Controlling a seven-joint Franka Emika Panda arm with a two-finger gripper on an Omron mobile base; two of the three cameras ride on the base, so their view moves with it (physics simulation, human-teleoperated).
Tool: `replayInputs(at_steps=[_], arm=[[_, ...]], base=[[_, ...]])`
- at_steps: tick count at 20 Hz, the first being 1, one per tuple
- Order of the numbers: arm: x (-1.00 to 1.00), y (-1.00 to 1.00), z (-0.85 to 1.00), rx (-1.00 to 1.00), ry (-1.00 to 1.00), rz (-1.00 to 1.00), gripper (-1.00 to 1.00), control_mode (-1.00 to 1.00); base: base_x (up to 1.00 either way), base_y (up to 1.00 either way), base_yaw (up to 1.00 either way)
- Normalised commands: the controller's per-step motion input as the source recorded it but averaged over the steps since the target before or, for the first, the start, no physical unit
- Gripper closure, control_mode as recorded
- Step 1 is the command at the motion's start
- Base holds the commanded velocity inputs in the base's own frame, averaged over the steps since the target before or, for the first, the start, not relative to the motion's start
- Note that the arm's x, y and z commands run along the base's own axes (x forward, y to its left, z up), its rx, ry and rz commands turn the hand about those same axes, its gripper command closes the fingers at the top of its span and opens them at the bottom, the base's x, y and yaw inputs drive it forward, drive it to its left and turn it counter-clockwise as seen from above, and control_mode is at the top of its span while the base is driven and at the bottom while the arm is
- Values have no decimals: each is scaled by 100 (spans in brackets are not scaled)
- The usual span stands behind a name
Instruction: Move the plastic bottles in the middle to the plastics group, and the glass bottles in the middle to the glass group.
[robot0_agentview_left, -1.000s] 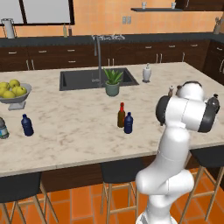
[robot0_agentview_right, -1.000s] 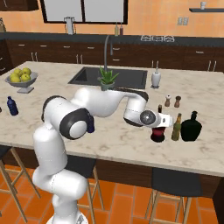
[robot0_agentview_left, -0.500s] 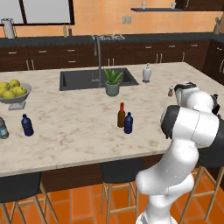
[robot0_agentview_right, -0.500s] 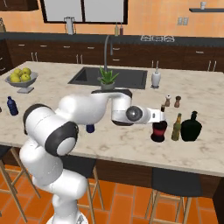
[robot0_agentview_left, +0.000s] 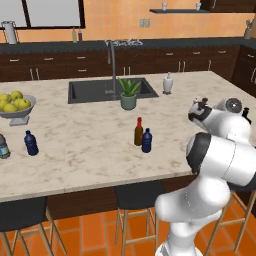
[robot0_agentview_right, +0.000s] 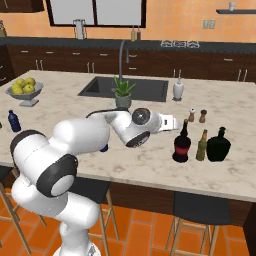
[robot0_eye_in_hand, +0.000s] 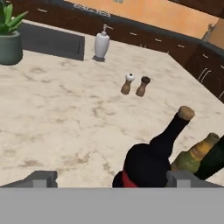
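Note:
The round black bottle with the red label stands on the counter beside the glass group, a slim amber bottle and a broad green-black bottle. My gripper hangs open just up and left of its thin neck, holding nothing. In the hand view the black bottle sits low and right between my spread fingertips, with the amber bottle behind it. The slim brown bottle and small blue bottle stand mid-counter. Far left stand the plastics group's blue bottle and greyish clear bottle.
Salt and pepper shakers stand just behind the glass group. A white soap dispenser, a potted plant and the sink lie further back. A fruit bowl sits at the far left.
The hand has drawn back from the black bottle, up and to the left. The bottle stays standing next to the amber bottle. Nothing else has moved.

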Motion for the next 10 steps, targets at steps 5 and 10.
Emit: replayInputs(at_steps=[5, 10], arm=[[-17, 0, 67, 14, 4, 12, -100, -100], [-15, 63, -9, 1, 13, 9, -100, -100]], base=[[0, 0, 0], [0, 0, 0]])
